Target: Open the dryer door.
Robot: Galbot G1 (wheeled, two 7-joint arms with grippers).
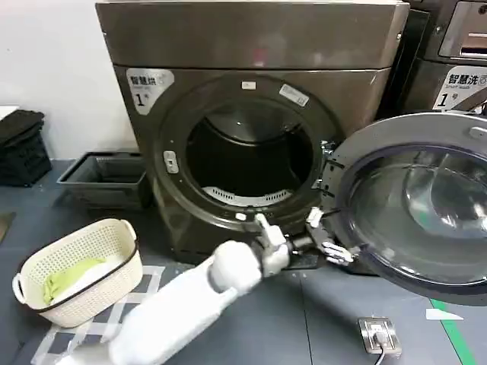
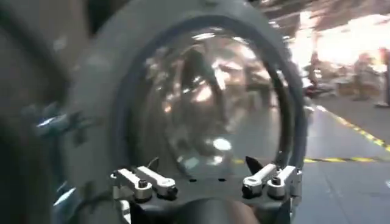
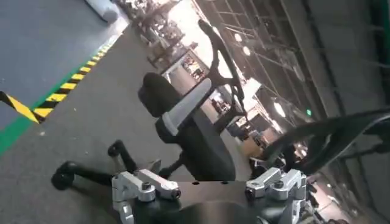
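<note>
1. We think the job is almost done, or all done. The big round dryer door, with its grey plastic inner face and clear bulging glass middle, is swung wide open. The dark hole of the brown-grey metal dryer is open, and we can see right into the drum.

2. Our left gripper is stretched out in front of us, down low by the bottom edge of the door, on the side near the hinge. Its fingers are apart with nothing between them. We cannot tell if a fingertip touches the door rim or is just beside it.

3. In the left wrist view the same door stands just ahead of the left gripper. The glass bowl bulges toward the fingers, and a grey ring goes all round it.

4. What may be left: we guess only to pull the hand back, or push the door a bit wider if it needs it.

5. Our right gripper is away from the dryer, with a black office chair ahead of it. Its fingers are apart and hold nothing.

6. A cream plastic basket with holes, with something green inside, sits on the floor far off to the left of the working hand.
</note>
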